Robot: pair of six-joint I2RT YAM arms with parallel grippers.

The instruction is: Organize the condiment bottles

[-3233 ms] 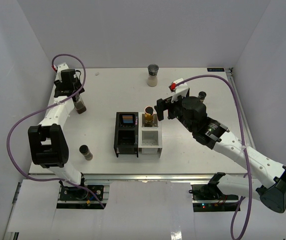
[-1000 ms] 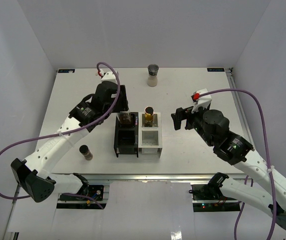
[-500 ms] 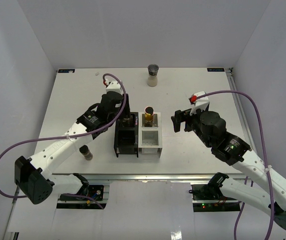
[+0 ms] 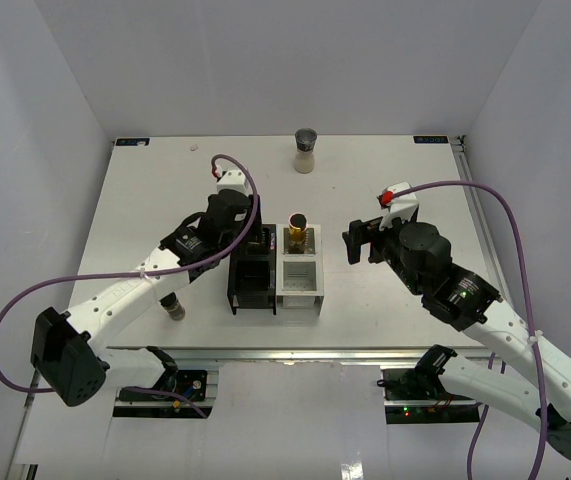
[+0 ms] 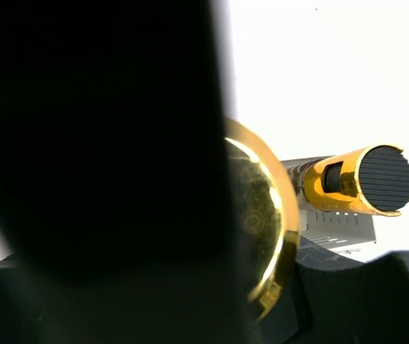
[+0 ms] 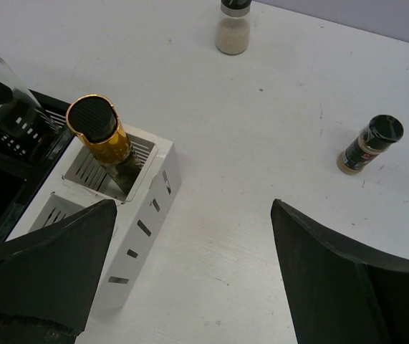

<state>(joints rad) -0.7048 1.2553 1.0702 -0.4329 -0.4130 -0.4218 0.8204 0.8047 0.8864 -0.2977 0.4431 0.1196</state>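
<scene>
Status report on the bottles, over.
Left fingers shut on glass bottle over rack. Right fingers open, empty. Gold bottle racked; shaker loose. No obstruction seen.

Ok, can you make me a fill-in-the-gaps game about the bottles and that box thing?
1. The gold-necked bottle stands in the ___ half of the rack.
2. The right end effector is ___, with nothing between its fingers.
3. The dark jar stands outside the rack and has a ___ lid.
4. The grey-lidded shaker is standing ___, not tipped over.

Missing words: white; open; black; upright.
</scene>
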